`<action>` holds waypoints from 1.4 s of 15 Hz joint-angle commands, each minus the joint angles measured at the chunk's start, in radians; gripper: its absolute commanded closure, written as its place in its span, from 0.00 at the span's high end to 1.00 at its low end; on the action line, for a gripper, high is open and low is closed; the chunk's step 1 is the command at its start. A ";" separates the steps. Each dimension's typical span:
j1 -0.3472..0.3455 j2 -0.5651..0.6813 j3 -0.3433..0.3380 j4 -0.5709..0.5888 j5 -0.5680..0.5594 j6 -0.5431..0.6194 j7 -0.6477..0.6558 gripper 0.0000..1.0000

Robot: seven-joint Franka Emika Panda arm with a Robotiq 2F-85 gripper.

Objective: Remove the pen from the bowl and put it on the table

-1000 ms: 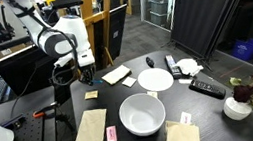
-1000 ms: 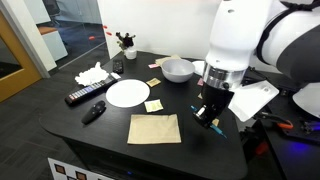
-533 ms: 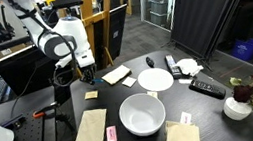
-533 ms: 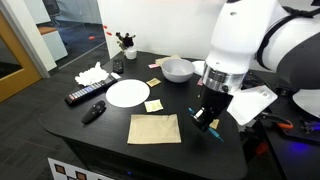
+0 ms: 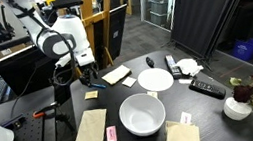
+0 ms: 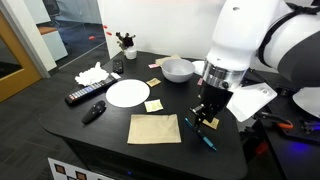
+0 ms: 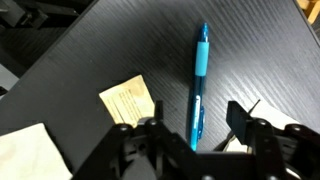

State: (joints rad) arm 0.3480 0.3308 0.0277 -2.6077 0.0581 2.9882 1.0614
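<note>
We see the light-blue pen [image 7: 198, 85] lying flat on the dark desk [image 7: 250, 50], well apart from the white bowl [image 6: 178, 70], which stands empty further back. The pen's lower end sits beneath the fingers of the hand [image 7: 195, 140]. The fingers are spread wide with nothing clamped between them. In an exterior view the hand [image 6: 207, 118] hangs low above the pen [image 6: 206, 141], just beside the brown napkin [image 6: 154, 128].

We judge the placing itself done; the risk lies in the withdrawal. The fingers are above the barrel, and neither tip touches it. If the hand dips and shifts sideways before rising, one finger could catch the pen and sweep it along. A straight lift avoids that.

The second worry is rolling. The barrel is round and the desk smooth, so even a light nudge could set it moving. In that exterior view the pen lies toward the desk's near edge, and a roll that way might carry it off the top. A roll the other way would only bring it against the napkin or the small yellow paper packet [image 7: 127, 100].

Closing the fingers again at this height would shut them on air above the pen.
</note>
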 commanded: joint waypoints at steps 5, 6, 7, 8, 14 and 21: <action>0.090 -0.273 -0.143 -0.139 -0.150 -0.145 0.064 1.00; 0.063 -0.315 -0.124 -0.150 -0.182 -0.183 0.076 1.00; 0.030 -0.359 -0.099 -0.160 -0.203 -0.223 0.079 1.00; 0.000 -0.404 -0.070 -0.168 -0.206 -0.264 0.072 1.00; -0.128 -0.650 0.065 -0.159 -0.103 -0.539 -0.018 1.00; -0.198 -0.831 0.101 -0.120 -0.031 -0.755 -0.085 1.00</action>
State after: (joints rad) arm 0.1917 -0.4277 0.1036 -2.7357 -0.0102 2.3074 1.0243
